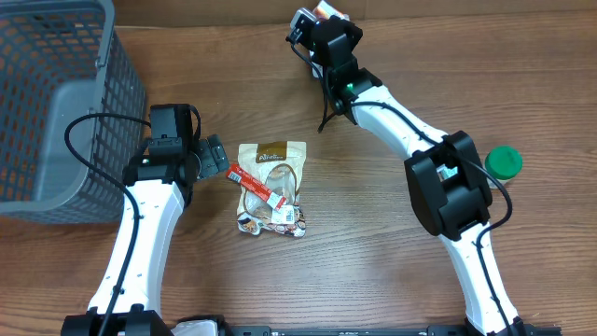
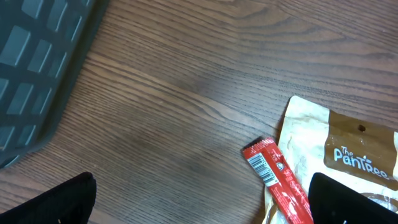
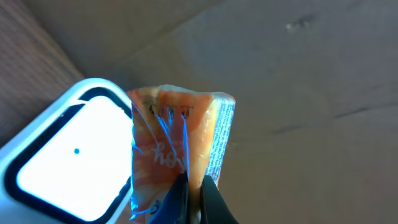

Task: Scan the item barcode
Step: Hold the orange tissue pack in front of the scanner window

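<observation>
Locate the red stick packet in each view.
Overhead: red stick packet at centre, lying across the left side of the Pantree pouch.
Left wrist: lower right, barcode end toward upper left.
Right wrist: not in it.
Shared landmark: the Pantree pouch, overhead and left wrist.

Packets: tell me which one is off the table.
The orange packet, pinched in the right hand by the white scanner. The red stick and the Pantree pouch under it both lie on the table, untouched.

Soft even light overhead; right wrist view blurred, scanner window (image 3: 68,155) glaring white.
</observation>
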